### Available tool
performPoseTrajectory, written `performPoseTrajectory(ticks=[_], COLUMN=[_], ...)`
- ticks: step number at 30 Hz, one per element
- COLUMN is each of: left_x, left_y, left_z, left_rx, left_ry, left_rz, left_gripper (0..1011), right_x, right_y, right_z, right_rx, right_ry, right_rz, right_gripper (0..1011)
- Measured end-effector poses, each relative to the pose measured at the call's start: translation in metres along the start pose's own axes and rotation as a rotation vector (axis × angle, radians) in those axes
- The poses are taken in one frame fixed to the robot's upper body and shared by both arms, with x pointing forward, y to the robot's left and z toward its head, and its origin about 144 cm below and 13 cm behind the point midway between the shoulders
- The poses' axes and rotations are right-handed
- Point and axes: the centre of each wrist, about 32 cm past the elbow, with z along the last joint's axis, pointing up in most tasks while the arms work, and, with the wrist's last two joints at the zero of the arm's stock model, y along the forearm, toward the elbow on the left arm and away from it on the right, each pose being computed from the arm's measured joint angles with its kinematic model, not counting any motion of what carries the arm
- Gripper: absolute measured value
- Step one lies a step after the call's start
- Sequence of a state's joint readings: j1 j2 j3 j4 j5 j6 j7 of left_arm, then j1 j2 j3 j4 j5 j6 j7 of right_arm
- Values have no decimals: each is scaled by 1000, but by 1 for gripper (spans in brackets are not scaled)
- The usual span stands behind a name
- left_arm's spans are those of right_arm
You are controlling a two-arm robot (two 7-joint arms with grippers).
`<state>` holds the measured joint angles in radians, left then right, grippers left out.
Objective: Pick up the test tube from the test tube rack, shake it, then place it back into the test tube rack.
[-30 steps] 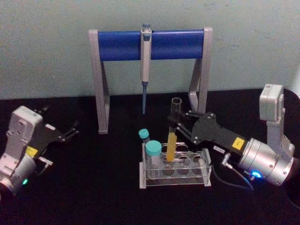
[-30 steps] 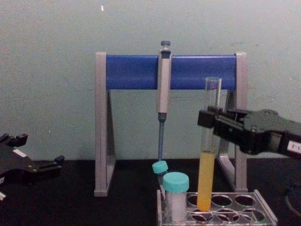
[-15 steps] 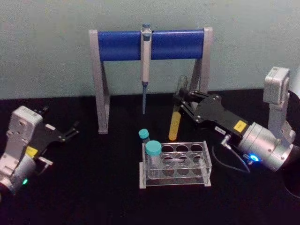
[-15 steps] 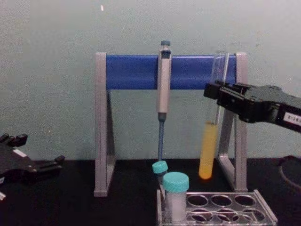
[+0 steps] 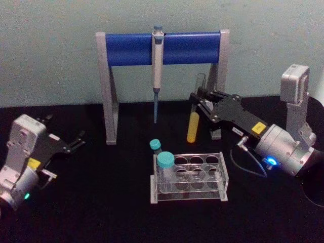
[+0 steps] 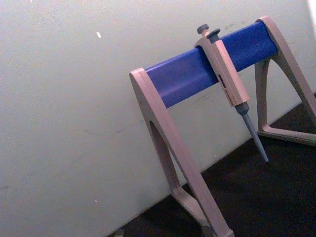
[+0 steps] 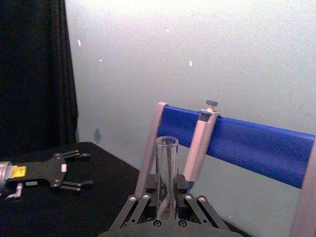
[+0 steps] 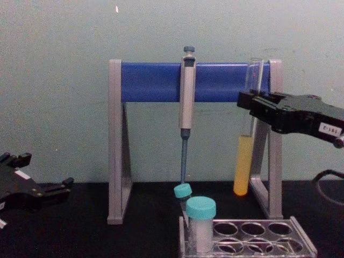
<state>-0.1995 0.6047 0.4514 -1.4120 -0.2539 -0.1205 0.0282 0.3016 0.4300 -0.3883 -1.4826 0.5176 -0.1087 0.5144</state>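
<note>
Test tube (image 5: 193, 126) pinched in right claw (image 5: 198, 101) above test tube rack (image 5: 187, 195); left claw (image 5: 78, 140) spread wide, parked apart.

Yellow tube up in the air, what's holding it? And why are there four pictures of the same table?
That's a robot with two arms; its claws are called grippers. The right gripper pinches a glass test tube of yellow liquid, held in the air, out of its clear rack. The left gripper rests open at the side. A teal-capped tube stands in the rack; a pipette hangs behind. The four pictures come from cameras on the robot's head, chest and both wrists.
</note>
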Motion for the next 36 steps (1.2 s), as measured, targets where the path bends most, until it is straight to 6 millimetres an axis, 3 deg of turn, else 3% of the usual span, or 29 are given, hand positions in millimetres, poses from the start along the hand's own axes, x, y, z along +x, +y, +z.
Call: performPoseTrajectory(ticks=[13,22,36], left_x=[0,0,0], left_y=[0,0,0], left_z=[0,0,0], left_rx=[0,0,0], left_ry=[0,0,0], left_rz=[0,0,0], left_gripper=[1001,1001,1001], right_x=[1,-7,-10], right_y=[-21,-37,-17], right_z=[9,15,7], right_rx=[-40,-63,-1], right_ry=[-30,9,55], right_rz=[-72,-3,98], right_gripper=[221,221,221])
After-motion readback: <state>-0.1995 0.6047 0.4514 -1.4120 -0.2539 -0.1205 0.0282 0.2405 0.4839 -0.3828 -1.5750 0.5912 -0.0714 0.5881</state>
